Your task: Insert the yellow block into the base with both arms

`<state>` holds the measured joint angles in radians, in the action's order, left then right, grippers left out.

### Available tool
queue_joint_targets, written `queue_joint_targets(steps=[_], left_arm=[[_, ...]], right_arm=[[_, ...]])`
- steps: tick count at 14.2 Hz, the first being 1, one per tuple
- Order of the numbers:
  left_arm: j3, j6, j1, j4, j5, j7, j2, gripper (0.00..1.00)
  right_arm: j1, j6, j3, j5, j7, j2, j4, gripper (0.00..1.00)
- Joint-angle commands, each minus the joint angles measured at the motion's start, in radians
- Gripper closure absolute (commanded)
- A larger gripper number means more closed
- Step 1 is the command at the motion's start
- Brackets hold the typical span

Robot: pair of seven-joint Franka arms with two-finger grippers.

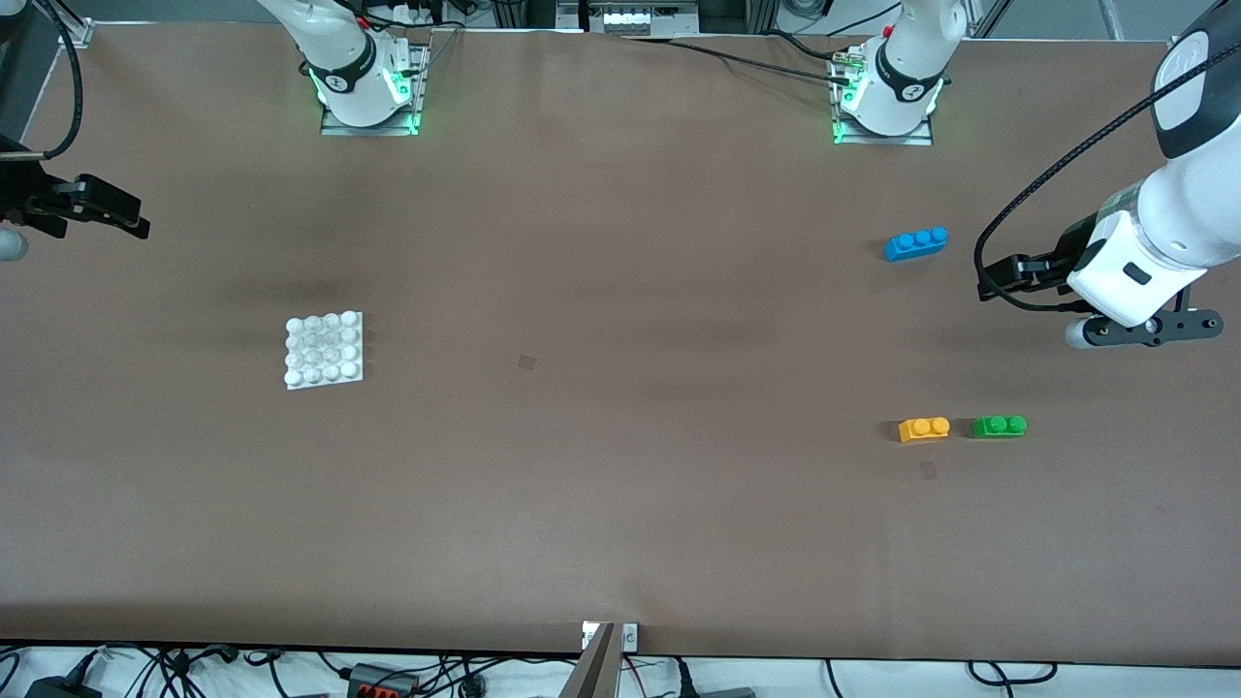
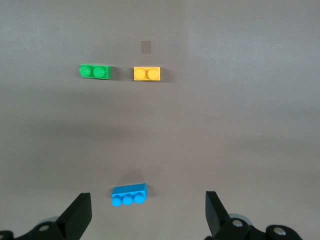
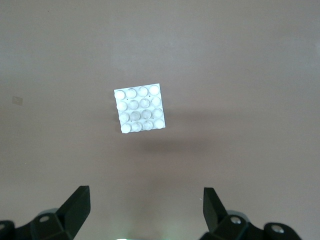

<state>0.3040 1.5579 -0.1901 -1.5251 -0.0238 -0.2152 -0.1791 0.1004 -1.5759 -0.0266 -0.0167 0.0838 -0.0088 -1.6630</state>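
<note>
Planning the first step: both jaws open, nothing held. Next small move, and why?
Probably bring the left gripper over the small yellow-orange plastic brick, which lies untouched beside the green brick; the flat white studded plate sits toward the right arm's end.

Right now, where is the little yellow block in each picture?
Front view: the yellow block lies on the table toward the left arm's end, beside the green brick.
Left wrist view: the yellow block is beside the green brick, with the blue brick apart from both.
Right wrist view: not in it; only the base shows.
Shared landmark: the green brick.
</note>
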Motion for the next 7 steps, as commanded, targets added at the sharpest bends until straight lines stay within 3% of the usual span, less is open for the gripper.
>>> queue_joint_targets(steps=[1,7], left_arm=[[0.006,-0.025,0.000,0.037,-0.015,0.000,-0.014,0.00],[0.010,-0.029,-0.002,0.039,-0.016,0.003,-0.016,0.00]], right_arm=[[-0.004,0.002,0.002,0.006,-0.009,-0.004,0.008,0.00],[-0.002,0.004,0.002,0.007,0.005,0.003,0.008,0.00]])
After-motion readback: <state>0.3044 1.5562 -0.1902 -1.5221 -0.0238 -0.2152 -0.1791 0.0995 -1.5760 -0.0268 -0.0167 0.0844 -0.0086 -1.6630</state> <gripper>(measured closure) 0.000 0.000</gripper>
